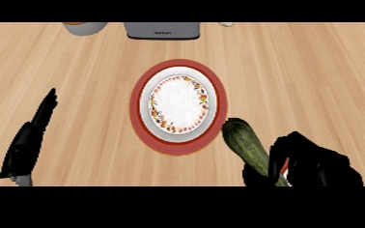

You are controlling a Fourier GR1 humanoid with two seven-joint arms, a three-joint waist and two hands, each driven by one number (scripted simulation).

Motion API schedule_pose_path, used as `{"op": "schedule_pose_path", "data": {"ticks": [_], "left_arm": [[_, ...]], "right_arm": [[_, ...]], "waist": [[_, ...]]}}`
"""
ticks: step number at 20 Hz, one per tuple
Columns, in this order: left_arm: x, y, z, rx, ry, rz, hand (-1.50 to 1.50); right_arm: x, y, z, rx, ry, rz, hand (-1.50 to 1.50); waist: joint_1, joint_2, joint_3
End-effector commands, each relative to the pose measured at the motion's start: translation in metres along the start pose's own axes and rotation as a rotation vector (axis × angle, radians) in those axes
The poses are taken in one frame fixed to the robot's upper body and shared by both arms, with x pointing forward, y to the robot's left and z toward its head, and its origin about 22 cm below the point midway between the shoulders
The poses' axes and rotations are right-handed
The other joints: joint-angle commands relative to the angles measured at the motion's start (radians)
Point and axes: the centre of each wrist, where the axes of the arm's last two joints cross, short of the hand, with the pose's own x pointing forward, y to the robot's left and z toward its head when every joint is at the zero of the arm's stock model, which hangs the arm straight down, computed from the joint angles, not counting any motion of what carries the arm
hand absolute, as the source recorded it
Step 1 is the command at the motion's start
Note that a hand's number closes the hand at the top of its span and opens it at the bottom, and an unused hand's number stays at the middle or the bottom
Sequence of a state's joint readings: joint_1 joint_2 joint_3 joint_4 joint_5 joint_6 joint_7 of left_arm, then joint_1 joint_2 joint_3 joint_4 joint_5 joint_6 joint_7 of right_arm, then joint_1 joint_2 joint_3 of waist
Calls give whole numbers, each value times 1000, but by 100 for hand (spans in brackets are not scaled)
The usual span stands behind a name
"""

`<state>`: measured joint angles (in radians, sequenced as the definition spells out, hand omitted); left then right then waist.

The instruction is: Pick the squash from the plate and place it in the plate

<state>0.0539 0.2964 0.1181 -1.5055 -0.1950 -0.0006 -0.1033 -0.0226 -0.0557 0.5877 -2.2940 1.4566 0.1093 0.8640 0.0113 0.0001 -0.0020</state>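
Head view | squash point(246, 144), dark green, lies tilted at lower right of frame, just off the red plate's point(140, 121) rim | right hand point(306, 166) curls round its lower end | left hand point(32, 137), fingers straight, rests at lower left | white patterned plate point(203, 107) sits inside the red one.

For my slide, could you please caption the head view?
Right hand curled round a green squash beside the red-rimmed plate; left hand rests open.
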Motion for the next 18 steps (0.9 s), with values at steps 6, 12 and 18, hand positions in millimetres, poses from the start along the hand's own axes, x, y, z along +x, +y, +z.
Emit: {"op": "schedule_pose_path", "data": {"ticks": [6,12,18], "left_arm": [[-9,3,8,-28,4,-1,0],[-9,-17,-3,-33,-22,20,0],[-1,1,3,-37,-12,10,0]], "right_arm": [[73,53,-45,54,41,-86,150],[93,93,-83,216,83,-74,150],[97,149,-102,272,116,-38,150]], "waist": [[13,3,1],[23,8,1],[37,8,2]]}}
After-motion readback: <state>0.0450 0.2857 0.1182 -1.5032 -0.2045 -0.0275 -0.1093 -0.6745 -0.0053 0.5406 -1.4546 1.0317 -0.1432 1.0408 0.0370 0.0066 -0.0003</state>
